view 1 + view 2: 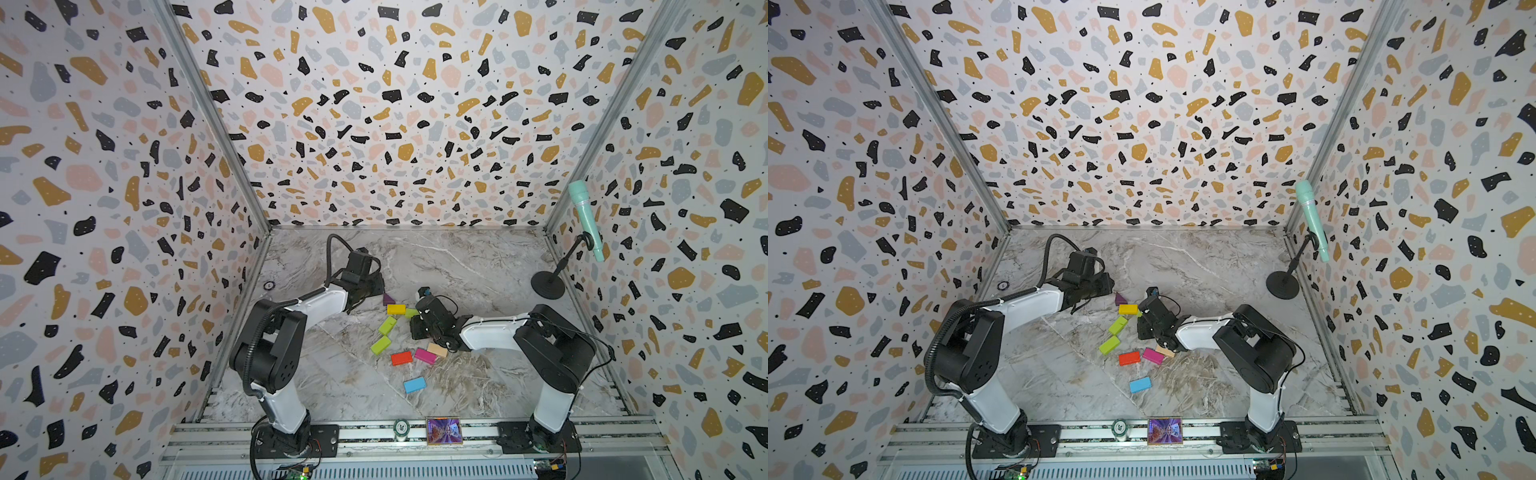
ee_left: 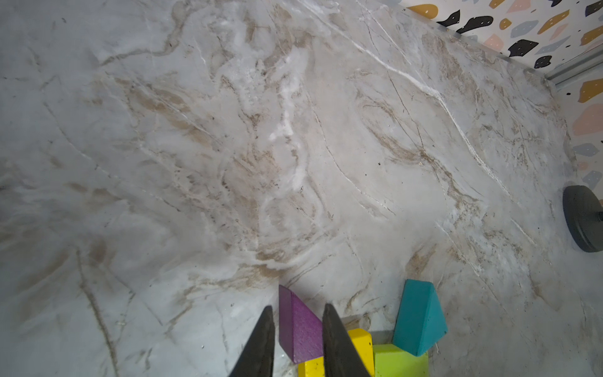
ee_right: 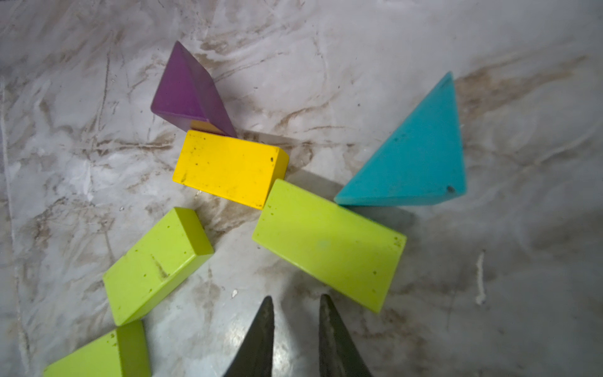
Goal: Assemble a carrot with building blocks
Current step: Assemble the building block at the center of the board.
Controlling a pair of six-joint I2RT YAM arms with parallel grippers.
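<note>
The purple triangle lies flat with one edge against the yellow block. A lime block meets the yellow one's corner, and the teal triangle touches that lime block. Two more lime blocks trail toward the front. In front of them lie the red, magenta, tan and light blue blocks. My left gripper hovers over the purple triangle, fingers nearly together, holding nothing. My right gripper is just short of the lime block, nearly closed and empty.
A black microphone stand base with a mint microphone is at the back right. A picture card and a round token rest on the front rail. Patterned walls enclose three sides.
</note>
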